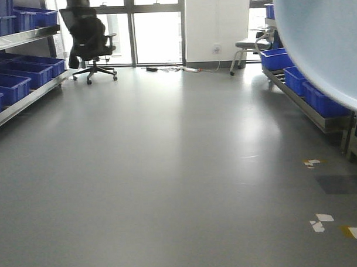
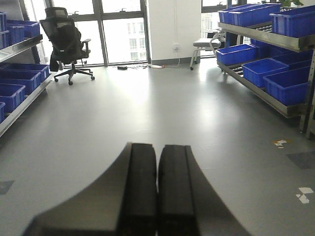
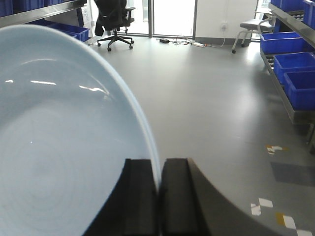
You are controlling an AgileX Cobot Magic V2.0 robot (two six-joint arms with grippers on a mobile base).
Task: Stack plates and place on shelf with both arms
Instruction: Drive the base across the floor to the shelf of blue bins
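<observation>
My right gripper [image 3: 160, 164] is shut on the rim of a pale bluish-white plate [image 3: 54, 147], which stands on edge and fills the left half of the right wrist view. The same plate [image 1: 325, 40] juts into the upper right corner of the front view, held up in the air. My left gripper [image 2: 157, 150] is shut with nothing between its fingers, hanging over the bare grey floor. Steel shelf tiers [image 2: 261, 37] run along the right wall and another shelf rail [image 1: 22, 38] along the left. Only one plate shows.
Blue plastic crates [image 2: 290, 83] fill the racks on both sides, with more crates [image 1: 9, 81] at left. A black office chair [image 1: 92, 40] stands by the windows at the back left, a grey chair [image 2: 206, 46] at the back right. Tape marks [image 1: 319, 221] dot the floor.
</observation>
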